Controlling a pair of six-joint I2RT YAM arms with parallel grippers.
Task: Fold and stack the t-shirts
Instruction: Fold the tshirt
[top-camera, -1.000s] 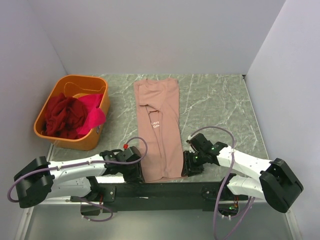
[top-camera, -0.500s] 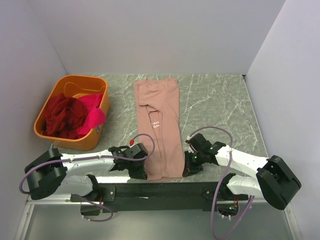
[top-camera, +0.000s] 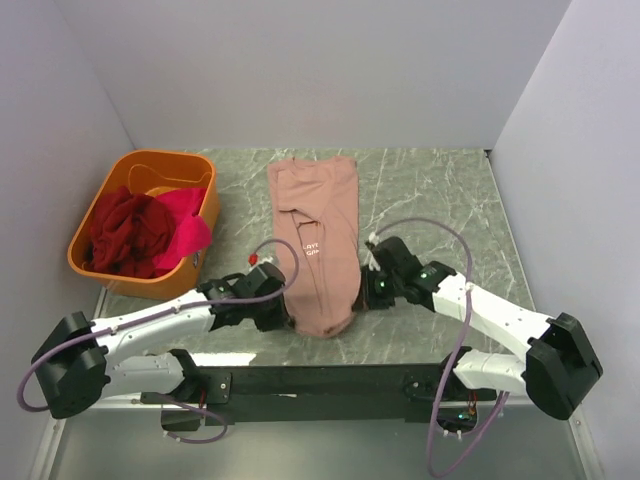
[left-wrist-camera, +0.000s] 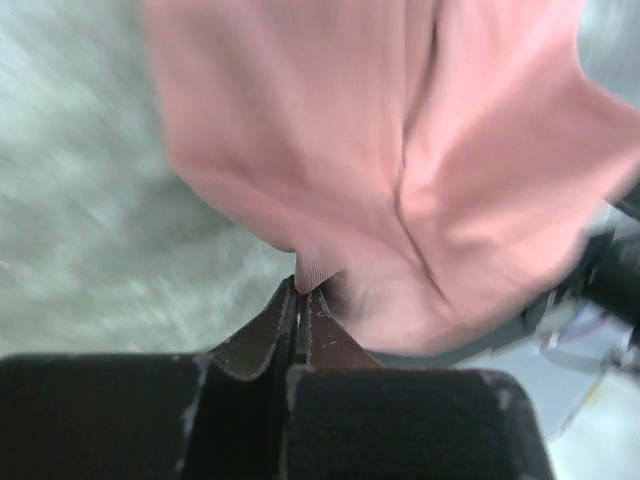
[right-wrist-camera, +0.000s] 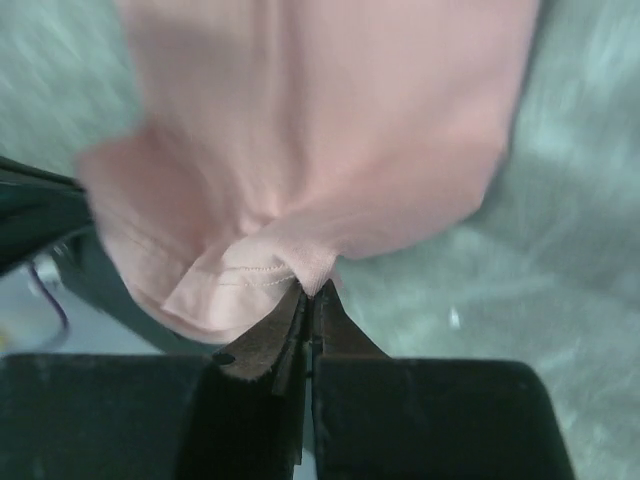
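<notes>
Pink t-shirt (top-camera: 318, 240) lies folded lengthwise mid-table. Left gripper (left-wrist-camera: 303, 292) and right gripper (right-wrist-camera: 312, 292) each pinch a near hem corner. Crosswise fold judged begun. Dark red t-shirt (top-camera: 125, 232) and magenta t-shirt (top-camera: 187, 225) sit unfolded in orange tub (top-camera: 160, 157), far left; nothing stacked.

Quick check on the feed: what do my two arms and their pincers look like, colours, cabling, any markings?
Both are white tubular links with black joint housings: left arm, right arm. A lavender cable loops off each wrist; the left wrist shows a small red cap. Left pincer and right pincer have dark tapered fingers.
</notes>
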